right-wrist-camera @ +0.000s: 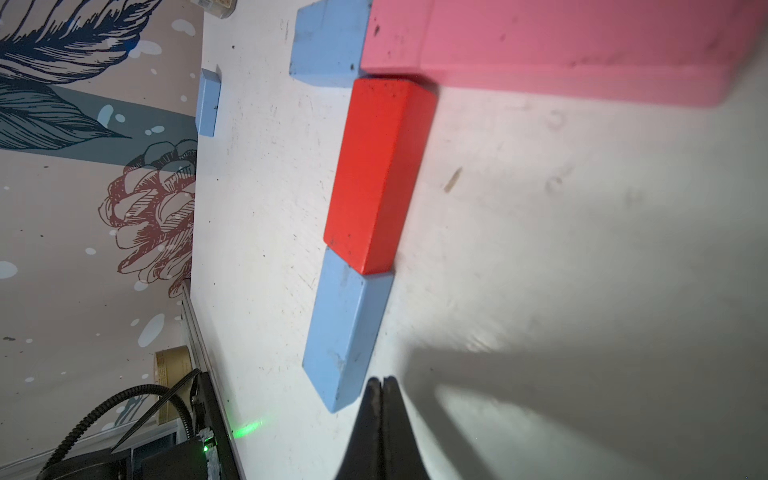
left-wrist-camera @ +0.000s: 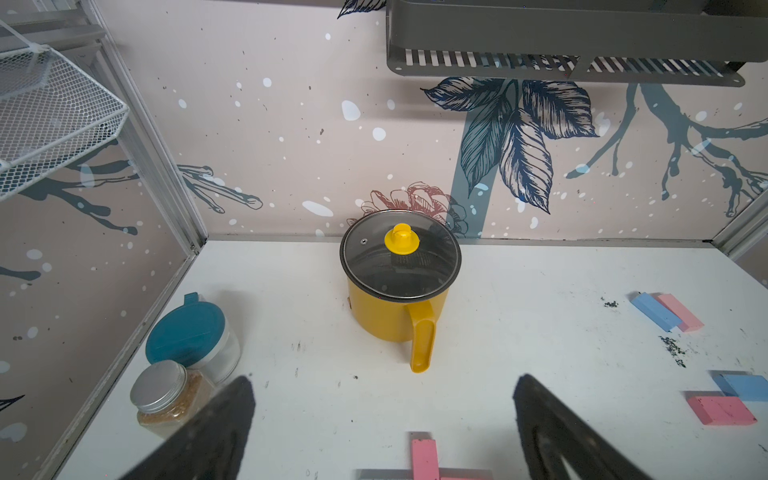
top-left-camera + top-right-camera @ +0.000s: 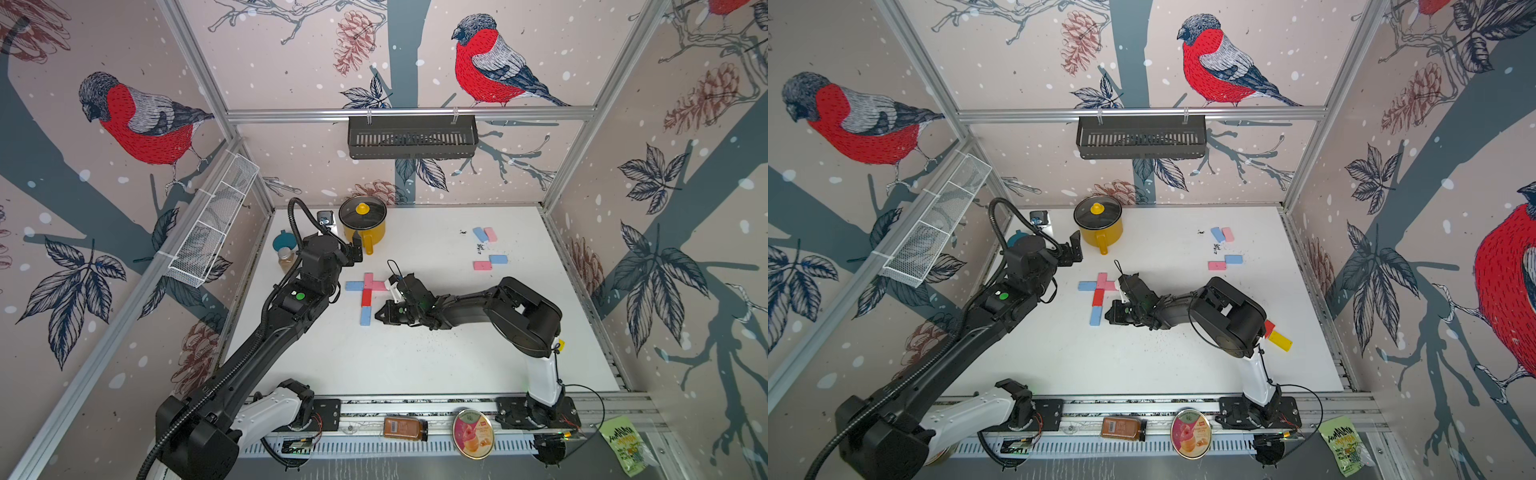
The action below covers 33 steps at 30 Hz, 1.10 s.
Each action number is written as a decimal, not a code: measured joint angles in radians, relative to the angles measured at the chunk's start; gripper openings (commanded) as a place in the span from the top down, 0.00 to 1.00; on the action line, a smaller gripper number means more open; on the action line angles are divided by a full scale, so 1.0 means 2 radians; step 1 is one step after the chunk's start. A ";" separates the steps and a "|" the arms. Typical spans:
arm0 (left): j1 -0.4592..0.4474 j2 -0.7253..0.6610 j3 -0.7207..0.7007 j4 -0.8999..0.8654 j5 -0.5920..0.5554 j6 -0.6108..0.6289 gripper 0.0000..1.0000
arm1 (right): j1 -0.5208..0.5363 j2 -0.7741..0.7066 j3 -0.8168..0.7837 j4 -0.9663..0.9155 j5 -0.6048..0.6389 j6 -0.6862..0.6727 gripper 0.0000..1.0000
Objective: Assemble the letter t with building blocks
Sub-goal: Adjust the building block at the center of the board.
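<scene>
Twelve building blocks can be counted in all: five light blue, four pink, two red and one yellow. Five of them lie flat in a t near the middle of the white tabletop (image 3: 415, 365). Its stem is three bricks end to end: the top pink brick (image 3: 368, 279), the red brick (image 3: 366, 297) and the bottom light blue brick (image 3: 365, 316). Its crossbar is two more, the crossbar light blue brick (image 3: 354, 286) on one side and the crossbar pink brick (image 3: 380, 286) on the other. Toward the back right corner lie two loose pairs, each one light blue beside one pink: the far pair (image 3: 480, 234) side by side, and the near pair (image 3: 498, 259) set in a step. A loose red brick (image 3: 1269, 327) and the yellow brick (image 3: 1280, 340) lie together behind the right arm's elbow, seen in a top view. The lone light blue brick (image 1: 208, 102) shows only in the right wrist view, by the side wall. The right pincer (image 1: 383, 383) has its jaws pressed fully together on nothing, low at the free end of the bottom light blue brick; whether it touches cannot be told. The left pincer (image 2: 384, 380) is spread wide and empty, facing the one yellow pot (image 2: 395, 316). Two jars (image 2: 187, 332) stand in the back left corner.
</scene>
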 measured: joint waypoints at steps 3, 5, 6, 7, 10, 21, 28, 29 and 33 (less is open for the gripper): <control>0.000 0.000 0.000 0.000 -0.004 0.000 0.03 | 0.001 0.006 0.007 0.000 0.000 0.003 0.96; 0.000 0.000 0.000 0.000 -0.005 0.000 0.03 | 0.001 0.010 0.009 0.000 0.000 0.003 0.96; 0.000 0.000 0.000 0.000 -0.005 0.000 0.03 | 0.001 0.012 0.011 0.000 0.000 0.003 0.96; 0.000 0.000 0.000 0.000 -0.006 0.000 0.03 | 0.001 0.014 0.012 -0.001 0.000 0.003 0.96; 0.000 0.000 0.000 0.000 -0.006 0.000 0.03 | 0.001 0.015 0.014 -0.001 0.000 0.003 0.96; 0.001 0.000 0.000 0.000 -0.007 0.002 0.03 | 0.002 0.024 0.024 0.000 -0.002 0.003 0.96; 0.001 0.001 0.000 0.000 -0.007 0.002 0.03 | 0.002 0.025 0.025 0.002 -0.002 0.003 0.96; 0.001 0.001 0.000 0.000 -0.007 0.002 0.03 | 0.002 0.025 0.025 0.002 -0.002 0.003 0.96; 0.001 0.001 0.000 0.000 -0.007 0.002 0.03 | 0.002 0.026 0.025 0.002 -0.002 0.003 0.96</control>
